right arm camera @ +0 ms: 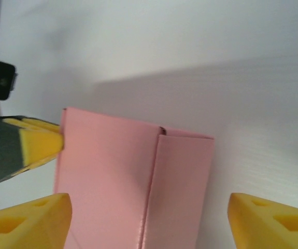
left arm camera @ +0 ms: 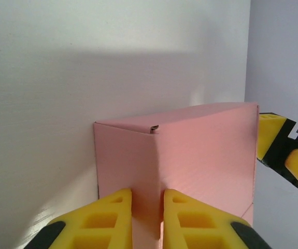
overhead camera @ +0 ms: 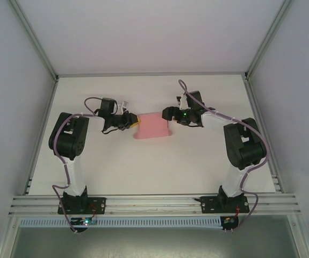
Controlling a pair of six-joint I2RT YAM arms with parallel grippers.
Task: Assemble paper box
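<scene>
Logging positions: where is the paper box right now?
In the top view the paper box is mid-table, between the left gripper, pinching its left edge, and the open right gripper.

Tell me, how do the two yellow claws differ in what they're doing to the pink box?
The left gripper has its fingers nearly together, pinching a fold of the paper box; the right gripper has its fingers spread wide to either side of the box, not closed on it. From above, the left one is at the box's left end, the right one at its right end. Both have yellow fingers.
</scene>
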